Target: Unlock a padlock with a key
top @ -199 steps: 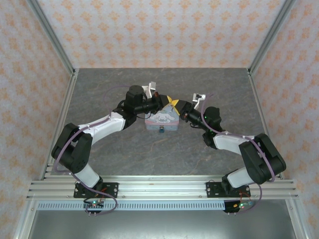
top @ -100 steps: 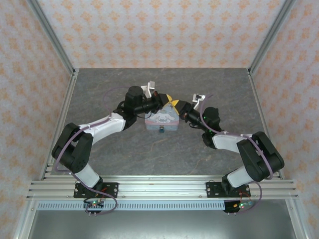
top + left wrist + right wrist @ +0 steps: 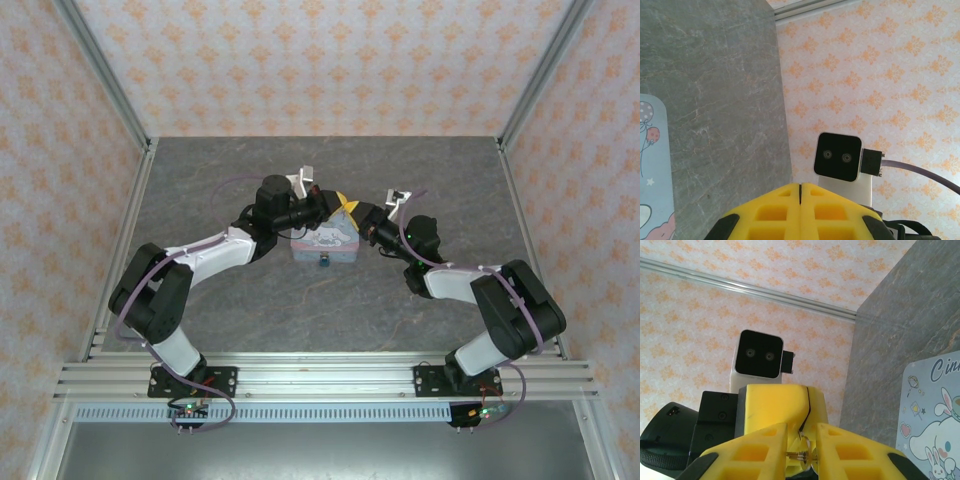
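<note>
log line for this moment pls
left pincer: shut | right pincer: narrow gap around small metal piece, grip unclear | padlock: at near edge of tin

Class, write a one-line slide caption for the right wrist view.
Right end effector faces the shut left end effector, beside a cartoon-printed tin.

"Cinn" lettering on the tin [image 3: 932,425]

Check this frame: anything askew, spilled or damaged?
Nothing stands out. The cartoon-printed tin sits flat on the table, padlock at its near edge. Above its far edge the left hand and right hand face tip to tip; a small metal piece, probably the key, sits between the right hand's fingers.
</note>
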